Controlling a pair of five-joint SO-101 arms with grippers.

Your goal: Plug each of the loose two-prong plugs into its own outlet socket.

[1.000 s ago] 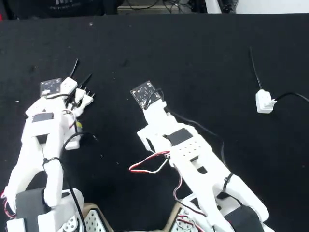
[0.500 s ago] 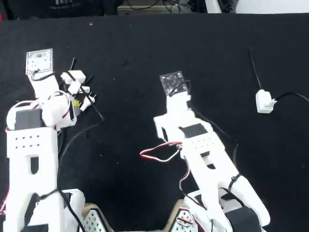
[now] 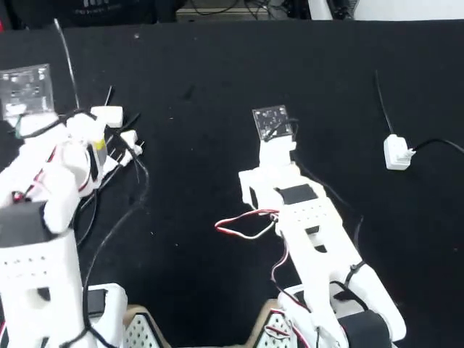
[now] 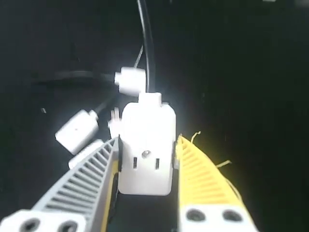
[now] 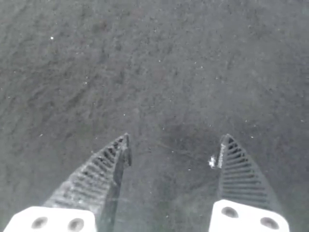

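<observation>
Both arms were white plastic with black servo blocks. The left arm (image 3: 36, 239), at the frame's left edge, carried black cables (image 3: 109, 239); the right arm (image 3: 312, 239), lower centre, trailed a red-and-white wire loop (image 3: 243, 226). Each wrist bore a square circuit board (image 3: 272, 122). The left gripper (image 4: 148, 139) had a grey ribbed finger (image 4: 89, 169) and a yellow finger (image 4: 198, 169); the right gripper (image 5: 176, 136) had two dark fingers (image 5: 104, 179) on white bases with screw holes.
</observation>
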